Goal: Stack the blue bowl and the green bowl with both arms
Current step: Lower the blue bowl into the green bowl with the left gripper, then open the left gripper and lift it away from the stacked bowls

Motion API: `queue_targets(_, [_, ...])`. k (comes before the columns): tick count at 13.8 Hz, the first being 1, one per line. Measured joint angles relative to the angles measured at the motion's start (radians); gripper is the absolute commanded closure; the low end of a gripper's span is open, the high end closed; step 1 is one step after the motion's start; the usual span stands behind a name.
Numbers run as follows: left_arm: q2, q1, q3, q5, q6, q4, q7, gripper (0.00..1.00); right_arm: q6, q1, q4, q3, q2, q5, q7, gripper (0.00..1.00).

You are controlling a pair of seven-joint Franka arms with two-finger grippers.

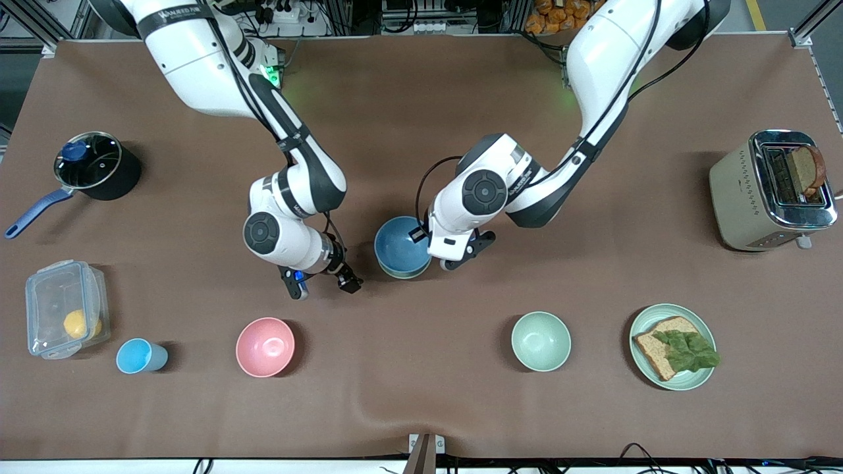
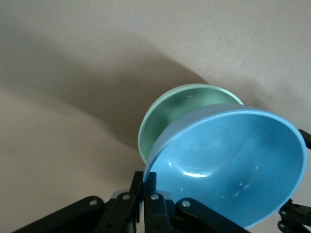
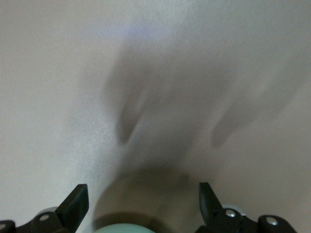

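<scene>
The blue bowl [image 1: 398, 245] is held tilted above the sage-green bowl [image 1: 399, 274] near the middle of the table. In the left wrist view the blue bowl [image 2: 228, 165] leans over the green bowl [image 2: 177, 104], which rests on the cloth. My left gripper [image 1: 425, 250] is shut on the blue bowl's rim, one finger inside and one outside [image 2: 146, 194]. My right gripper [image 1: 323, 284] is open and empty just above the table, beside the two bowls toward the right arm's end. In the right wrist view [image 3: 141, 206] a pale green edge shows low between its fingers.
Nearer the front camera stand a pale mint bowl [image 1: 541, 341], a pink bowl [image 1: 265, 347], a light-blue cup [image 1: 138, 356] and a green plate [image 1: 637, 326] with a sandwich. A toaster [image 1: 770, 191] stands at the left arm's end. A pot [image 1: 99, 164] and a plastic box [image 1: 62, 316] stand at the right arm's end.
</scene>
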Motion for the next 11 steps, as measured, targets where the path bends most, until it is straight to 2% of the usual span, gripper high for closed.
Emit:
queue_targets(5, [0.043, -0.063, 0.063, 0.000, 0.061, 0.000, 0.000, 1.00, 0.019, 0.011, 0.000, -0.001, 0.021, 0.000, 0.016, 0.00])
queue_targets(8, [0.054, -0.071, 0.074, 0.000, 0.065, 0.001, 0.001, 1.00, 0.025, 0.011, 0.000, -0.001, 0.024, -0.003, 0.016, 0.00])
queue_targets(9, [0.055, -0.071, 0.075, 0.000, 0.065, 0.001, 0.001, 0.77, 0.025, 0.011, 0.000, -0.001, 0.024, -0.003, 0.016, 0.00])
queue_targets(10, [0.056, -0.071, 0.075, 0.000, 0.065, 0.001, 0.001, 0.41, 0.025, 0.011, 0.000, -0.001, 0.024, -0.003, 0.016, 0.00])
queue_targets(11, [0.056, -0.071, 0.075, 0.000, 0.065, 0.001, 0.001, 0.12, 0.025, 0.012, 0.000, 0.000, 0.024, -0.003, 0.016, 0.00])
